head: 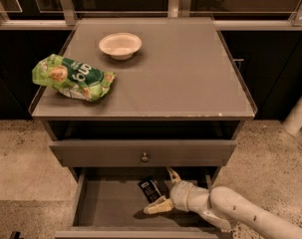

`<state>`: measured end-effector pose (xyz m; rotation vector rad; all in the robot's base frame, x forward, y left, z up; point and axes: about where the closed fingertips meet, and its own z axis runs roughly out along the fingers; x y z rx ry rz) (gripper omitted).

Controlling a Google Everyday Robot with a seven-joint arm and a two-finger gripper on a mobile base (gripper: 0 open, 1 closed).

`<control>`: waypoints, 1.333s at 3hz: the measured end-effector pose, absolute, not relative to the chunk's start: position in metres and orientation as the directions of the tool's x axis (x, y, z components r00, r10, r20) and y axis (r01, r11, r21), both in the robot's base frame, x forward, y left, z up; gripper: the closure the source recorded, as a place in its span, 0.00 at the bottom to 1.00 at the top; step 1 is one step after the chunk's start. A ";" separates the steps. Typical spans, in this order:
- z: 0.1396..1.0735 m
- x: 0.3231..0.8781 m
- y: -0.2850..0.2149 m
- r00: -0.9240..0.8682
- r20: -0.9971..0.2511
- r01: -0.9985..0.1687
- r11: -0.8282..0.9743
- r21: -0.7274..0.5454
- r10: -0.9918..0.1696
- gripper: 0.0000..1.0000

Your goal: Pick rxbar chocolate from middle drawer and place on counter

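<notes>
The rxbar chocolate [150, 190], a small black bar with a white label patch, lies on the floor of the open middle drawer [105, 205], near its back. My gripper [164, 191] reaches into the drawer from the right on a white arm. Its two pale fingers are spread, one behind the bar's right end and one in front of it. The fingers are open and stand just right of the bar. The counter [180, 73] is the grey-brown cabinet top above.
A green crinkly snack bag [73, 77] lies on the counter's left side. A white bowl [120, 45] stands near the back. The upper drawer front with a round knob [144, 157] overhangs the open drawer. A white pole [297, 114] stands at the right.
</notes>
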<state>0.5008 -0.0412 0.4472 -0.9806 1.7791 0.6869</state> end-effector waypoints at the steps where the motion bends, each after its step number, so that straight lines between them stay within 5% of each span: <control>1: 0.444 0.500 -0.039 -0.226 -0.912 -0.860 0.511 0.022 -0.342 0.00; 4: 0.424 0.514 -0.013 -0.211 -0.888 -0.868 0.496 -0.023 -0.409 0.00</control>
